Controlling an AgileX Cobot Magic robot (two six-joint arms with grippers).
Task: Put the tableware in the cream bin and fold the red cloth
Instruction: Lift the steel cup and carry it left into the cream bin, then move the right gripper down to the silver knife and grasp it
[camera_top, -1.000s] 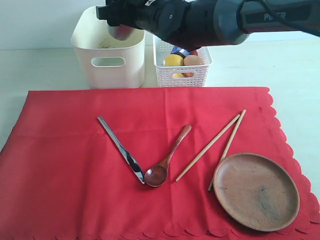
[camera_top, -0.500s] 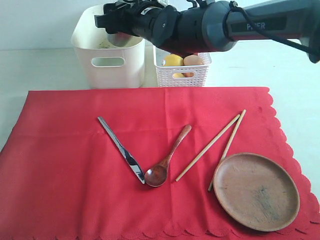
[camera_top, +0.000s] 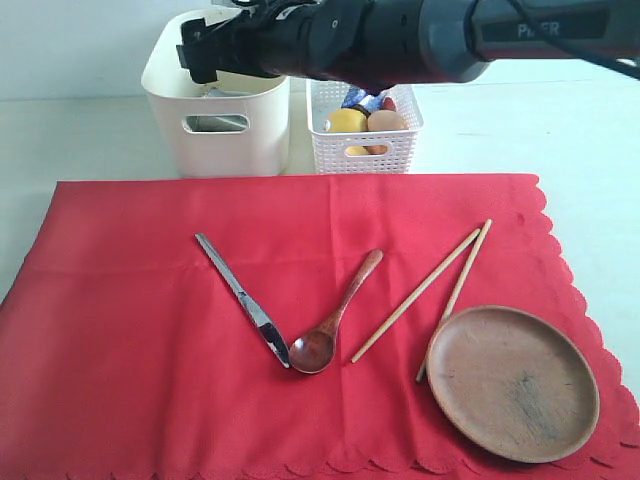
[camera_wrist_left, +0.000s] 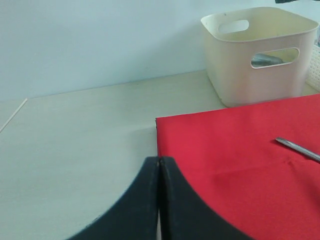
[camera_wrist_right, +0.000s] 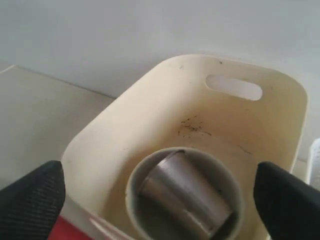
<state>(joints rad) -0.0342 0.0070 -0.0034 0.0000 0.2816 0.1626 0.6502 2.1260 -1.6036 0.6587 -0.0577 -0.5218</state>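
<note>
A pale tabletop (camera_wrist_left: 75, 130) is bearing the tall cream plastic bin (camera_top: 250, 140) — the right gripper (camera_wrist_right: 160, 197) is hanging wide-spread above it. The left gripper (camera_wrist_left: 159, 164) is sitting closed.

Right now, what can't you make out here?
Exterior view: cream bin contents, hidden by its wall and the right arm.
Exterior view: white basket items, partly behind that arm.
Left wrist view: knife, cut off at the frame edge.
</note>
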